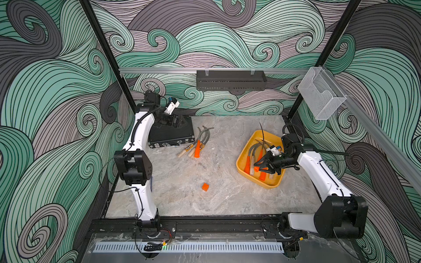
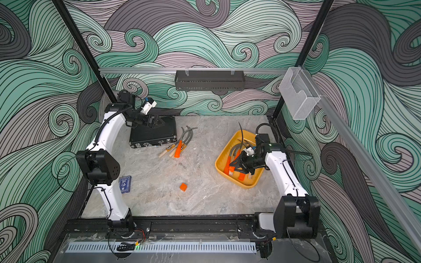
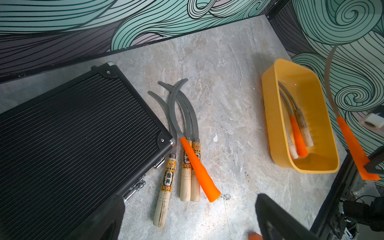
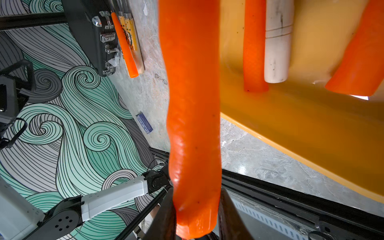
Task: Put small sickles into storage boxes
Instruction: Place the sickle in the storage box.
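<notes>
Pinching an orange-handled sickle [image 4: 193, 124] above the tray [image 1: 262, 184] by the table's [image 1: 227, 193] right edge, the right gripper [image 1: 262, 167] has several already inside. Four sickles [image 1: 196, 145] remain farther back; the left gripper [image 1: 176, 121], fingers spread, hovers over the case [image 1: 168, 136].

Sickle blades [image 3: 172, 108]: matt grey metal | handles [image 3: 185, 187]: pale wood or orange plastic | tray [image 3: 270, 128]: glossy yellow plastic | case [image 3: 72, 135]: ribbed black.

Teal-and-grey swirl-patterned walls [image 1: 205, 34] surround a grey marbled tabletop [image 1: 227, 193].
</notes>
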Controlling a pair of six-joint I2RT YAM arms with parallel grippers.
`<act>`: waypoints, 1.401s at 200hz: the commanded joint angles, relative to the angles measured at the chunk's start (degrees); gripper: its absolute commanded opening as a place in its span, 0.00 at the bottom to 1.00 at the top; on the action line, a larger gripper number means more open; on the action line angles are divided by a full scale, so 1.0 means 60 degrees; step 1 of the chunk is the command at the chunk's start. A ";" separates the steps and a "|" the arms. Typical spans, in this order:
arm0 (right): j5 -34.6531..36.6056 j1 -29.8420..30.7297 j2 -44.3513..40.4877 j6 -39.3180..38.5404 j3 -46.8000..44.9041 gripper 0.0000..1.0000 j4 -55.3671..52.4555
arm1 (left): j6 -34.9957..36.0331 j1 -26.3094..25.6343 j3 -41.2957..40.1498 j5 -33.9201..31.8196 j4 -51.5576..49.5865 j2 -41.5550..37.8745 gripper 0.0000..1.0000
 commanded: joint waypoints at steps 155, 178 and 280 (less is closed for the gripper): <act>0.2906 -0.0357 0.2257 -0.1091 0.0483 0.00 -0.0143 | -0.0289 0.0435 -0.0615 0.0318 0.0337 -0.0552 0.98; 0.3292 -0.0344 0.2654 -0.1015 0.0760 0.00 -0.0143 | -0.0227 0.0435 -0.0555 0.0241 0.0257 -0.0572 0.98; 0.4488 -0.0355 0.3767 -0.1301 0.1280 0.09 -0.0188 | 0.0591 0.0383 -0.1014 0.0054 -0.0398 -0.0874 0.98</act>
